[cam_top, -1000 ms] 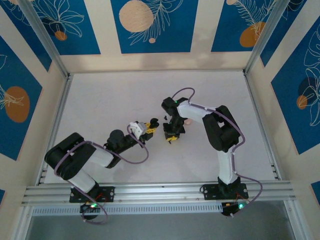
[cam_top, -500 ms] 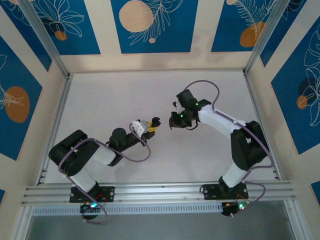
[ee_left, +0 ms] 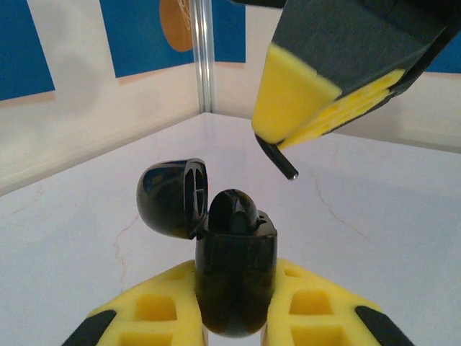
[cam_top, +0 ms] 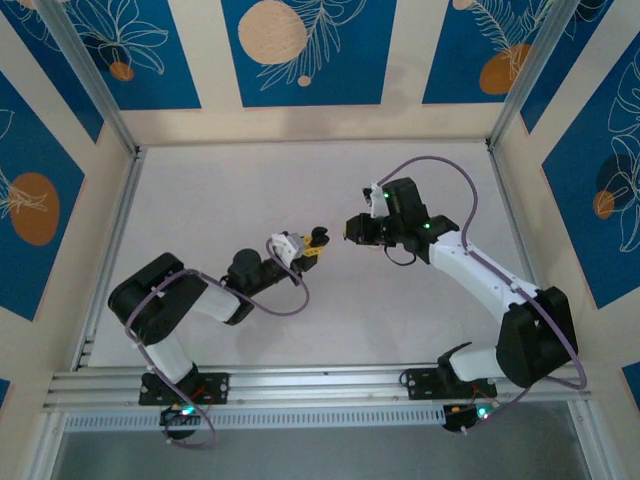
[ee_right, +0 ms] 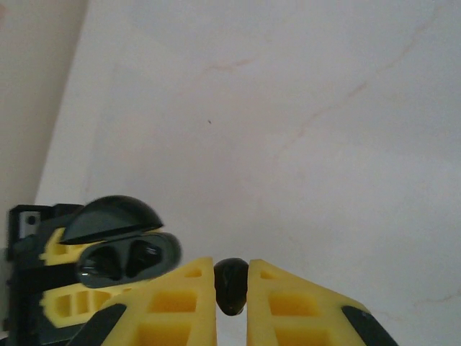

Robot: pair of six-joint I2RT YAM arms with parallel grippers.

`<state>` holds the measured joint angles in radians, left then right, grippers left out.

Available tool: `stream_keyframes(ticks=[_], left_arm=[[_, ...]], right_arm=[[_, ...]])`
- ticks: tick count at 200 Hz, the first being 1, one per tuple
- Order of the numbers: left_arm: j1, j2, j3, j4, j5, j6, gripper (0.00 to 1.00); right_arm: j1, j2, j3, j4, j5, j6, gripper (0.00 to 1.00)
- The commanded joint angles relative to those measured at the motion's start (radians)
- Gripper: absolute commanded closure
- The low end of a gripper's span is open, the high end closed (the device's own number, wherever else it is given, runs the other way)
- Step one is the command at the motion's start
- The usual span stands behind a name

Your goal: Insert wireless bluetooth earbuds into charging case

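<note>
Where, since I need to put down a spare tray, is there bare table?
The table is bare along the back wall, and again between the two arm bases near the front rail. The centre is crowded: the left gripper holds the open charging case there, and the right gripper, pinching an earbud, sits just beside it.

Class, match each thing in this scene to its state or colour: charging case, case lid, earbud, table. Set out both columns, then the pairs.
Things: 1 charging case; 2 lid; 3 earbud; 4 table.
States: A swung open; B pinched in the jaws of the right gripper; C white; D clamped in the jaws of the left gripper.
Pairs: 1-D, 2-A, 3-B, 4-C.
</note>
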<state>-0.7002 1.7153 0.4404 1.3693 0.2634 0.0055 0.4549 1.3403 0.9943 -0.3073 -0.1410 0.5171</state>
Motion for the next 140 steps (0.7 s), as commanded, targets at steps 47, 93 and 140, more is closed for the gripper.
stream_keyframes(ticks=[47,93,140], left_arm=[[-0.030,0.037,0.072,0.037,-0.001,-0.024,0.91],[-0.030,0.037,0.084,0.037,0.011,-0.025,0.90],[-0.032,0.013,0.083,0.037,0.013,-0.027,0.90]], right_arm=[[-0.008,-0.116,-0.064,0.208,-0.114,-0.007,0.87],[-0.006,-0.132,-0.092,0.307,-0.187,0.012,0.87],[-0.003,-0.124,-0.126,0.350,-0.184,0.035,0.87]])
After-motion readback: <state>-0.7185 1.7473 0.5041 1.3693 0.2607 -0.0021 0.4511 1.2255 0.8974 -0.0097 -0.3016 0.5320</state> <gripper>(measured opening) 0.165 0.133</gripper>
